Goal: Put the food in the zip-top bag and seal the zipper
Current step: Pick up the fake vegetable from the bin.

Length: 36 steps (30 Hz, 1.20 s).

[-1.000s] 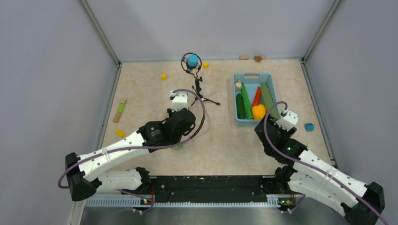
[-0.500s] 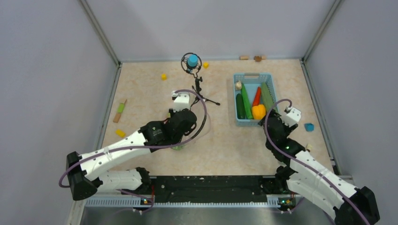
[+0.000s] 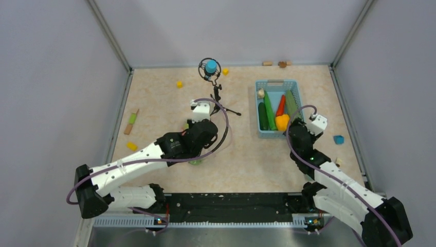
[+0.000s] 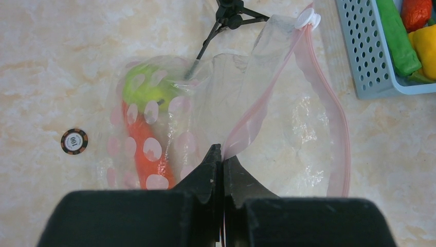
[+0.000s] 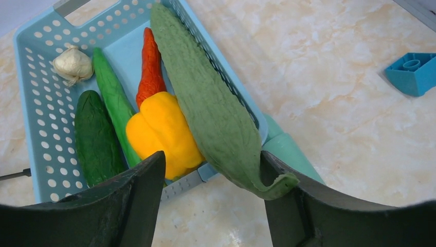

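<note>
Left gripper [image 4: 222, 150] tight on pink zipper strip [image 4: 247, 122] of clear plastic bag [image 4: 303, 134] — right gripper [image 5: 211, 165] wide apart around long green toy gourd [image 5: 205, 98] tip.

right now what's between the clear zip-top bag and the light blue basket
Only bare beige marbled tabletop, between the clear plastic zip-top bag and light blue perforated basket; the left wrist view shows it.

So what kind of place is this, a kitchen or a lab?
Probably a robot lab test cell: grey panels wall in a marble-look table, two robot arms are bolted at its near edge, and toy vegetables lie in a blue basket.
</note>
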Each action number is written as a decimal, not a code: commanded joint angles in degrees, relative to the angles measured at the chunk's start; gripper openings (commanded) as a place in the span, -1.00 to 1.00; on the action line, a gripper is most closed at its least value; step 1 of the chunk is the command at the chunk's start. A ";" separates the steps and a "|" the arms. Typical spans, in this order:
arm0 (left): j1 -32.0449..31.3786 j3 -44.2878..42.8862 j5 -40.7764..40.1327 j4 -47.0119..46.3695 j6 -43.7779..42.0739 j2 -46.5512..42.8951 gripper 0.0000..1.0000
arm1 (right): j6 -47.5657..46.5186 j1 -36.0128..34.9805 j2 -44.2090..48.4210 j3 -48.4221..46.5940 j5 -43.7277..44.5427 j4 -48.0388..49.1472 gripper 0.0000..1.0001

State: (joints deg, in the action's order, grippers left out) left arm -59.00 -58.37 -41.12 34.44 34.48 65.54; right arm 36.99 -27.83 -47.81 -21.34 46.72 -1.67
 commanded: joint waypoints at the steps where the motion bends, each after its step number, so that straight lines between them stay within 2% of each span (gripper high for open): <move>1: 0.10 -0.75 -0.23 -1.75 -0.17 0.60 -1.00 | -1.19 0.66 -0.36 0.40 -0.84 3.59 0.28; 6: 0.05 -0.46 2.36 -2.61 -0.45 0.24 -1.00 | -2.03 0.74 -0.59 0.90 -0.40 4.06 0.02; 9: 0.09 -0.27 3.02 -2.76 -0.60 -0.25 -1.00 | -2.12 0.76 -0.59 0.71 -0.40 3.16 -0.25; 15: 0.09 0.65 3.29 -3.83 -0.83 -1.99 -1.00 | -2.83 0.80 1.51 -0.79 -1.38 -0.44 -1.00; 23: 0.11 1.42 4.12 -5.20 -2.20 -2.22 -1.00 | -5.12 0.83 5.13 -5.06 -5.28 -6.13 -1.00; 36: 0.07 1.24 0.96 -4.73 -2.64 -0.99 -1.00 | -12.48 0.76 9.61 -20.86 -8.38 -16.98 -1.00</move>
State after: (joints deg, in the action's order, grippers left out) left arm -59.00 -57.19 -38.35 32.45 32.60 64.36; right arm 28.34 -27.57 -40.07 -35.29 39.79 -16.25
